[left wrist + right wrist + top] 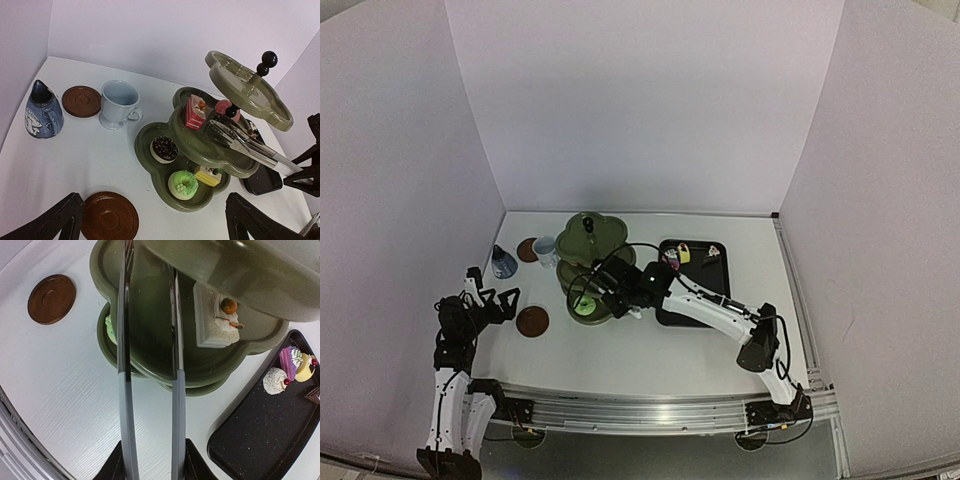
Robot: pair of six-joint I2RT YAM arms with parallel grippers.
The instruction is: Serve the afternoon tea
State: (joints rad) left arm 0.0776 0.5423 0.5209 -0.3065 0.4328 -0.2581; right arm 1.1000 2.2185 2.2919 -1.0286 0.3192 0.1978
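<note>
Right wrist view: the right gripper (152, 462) is clamped on the thin metal tongs (175, 405), with a dark finger on the outside of each blade. The two blades run apart over the middle tier of the olive-green stand (150, 315). Their tips are hidden under the top tier. Just right of the blades on that tier lies a pink slice (215, 320) topped with an orange ball. A green cake (107, 326) peeps out on the bottom tier. The black tray (250, 450) at the right carries a purple cake (290, 360), a yellow cake (305, 369) and a white cake (275, 381).

The left wrist view shows the whole stand. Its bottom tier holds a chocolate cake (164, 148), the green cake and a yellow square cake (208, 175). A round pink cake (223, 106) sits on the middle tier behind the tongs' tips, which lie just beside the slice. Left of the stand are the white mug (119, 104), a far coaster (81, 101) and the blue-grey pot (44, 111). A near coaster (110, 217) lies closer. The left gripper (153, 197) is spread wide, gripping nothing.
</note>
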